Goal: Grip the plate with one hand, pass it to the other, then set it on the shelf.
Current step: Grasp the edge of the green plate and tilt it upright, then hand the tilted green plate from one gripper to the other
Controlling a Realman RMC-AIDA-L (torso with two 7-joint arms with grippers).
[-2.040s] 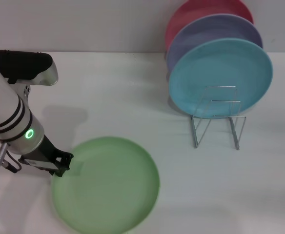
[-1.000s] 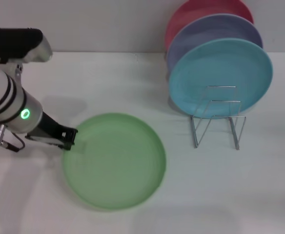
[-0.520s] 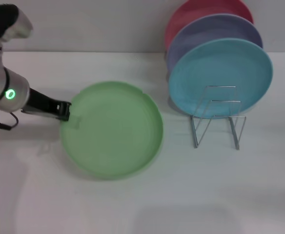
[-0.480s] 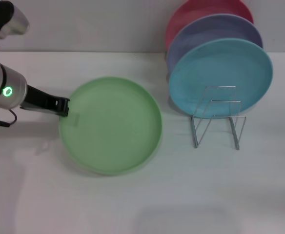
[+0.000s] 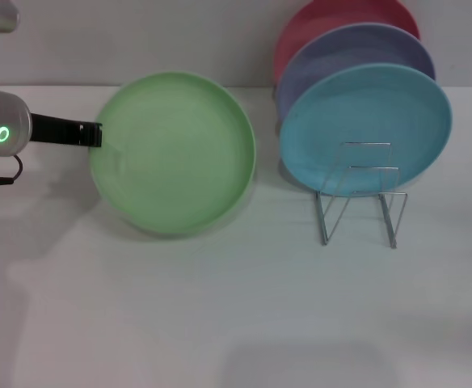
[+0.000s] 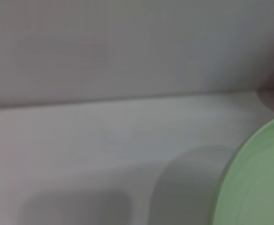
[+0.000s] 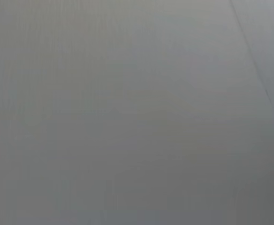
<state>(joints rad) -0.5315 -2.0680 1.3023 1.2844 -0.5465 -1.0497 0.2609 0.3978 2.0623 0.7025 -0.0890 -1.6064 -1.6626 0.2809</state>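
Standing upright in a row at the right rear of the white tabletop (image 5: 244,323): a round light blue matte plastic plate (image 5: 365,129) foremost, a round purple plate (image 5: 353,52) leaning just behind it and partly hidden by it, and a round pinkish-red plate (image 5: 333,14) rearmost, showing only as an upper arc above the purple one. Backing onto a plain pale grey wall (image 5: 139,40), and throwing soft shadows onto the tabletop beneath.
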